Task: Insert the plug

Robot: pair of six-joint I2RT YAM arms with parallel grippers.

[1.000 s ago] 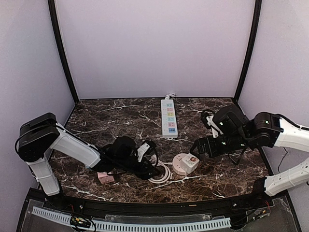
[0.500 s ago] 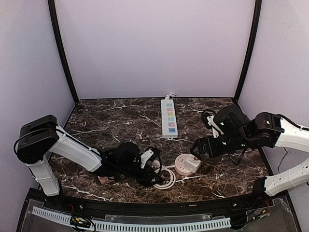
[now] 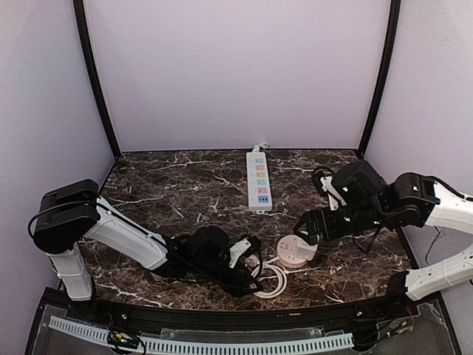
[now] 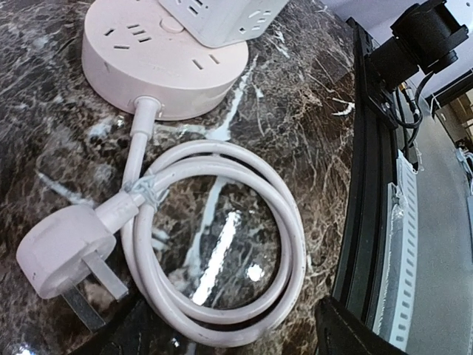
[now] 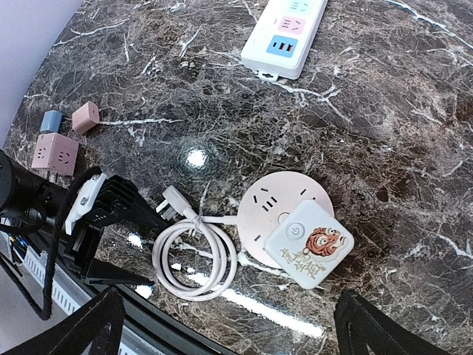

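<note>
A pale pink three-pin plug [image 4: 59,248] lies flat on the marble, its cord wound in a coil [image 4: 222,237] that runs to a round pink socket hub [image 4: 159,66]. A white cube adapter with a tiger picture [image 5: 309,242] sits on the hub [image 5: 273,203]. My left gripper [image 3: 250,268] is open and low, its fingers on either side of the coil [image 5: 196,259], just beside the plug [image 5: 171,200]. My right gripper [image 3: 307,235] is open and empty, hovering above the hub [image 3: 290,254].
A white power strip [image 3: 258,180] with coloured sockets lies at the back centre. Two pink cube adapters [image 5: 55,151] and a small blue one [image 5: 50,120] sit left of my left gripper. The table's black front rail [image 4: 362,185] is close to the coil.
My left gripper has slid right along the near edge. The coil and plug have shifted right and nearer with it, and the hub has moved slightly right. My right gripper has barely moved.
</note>
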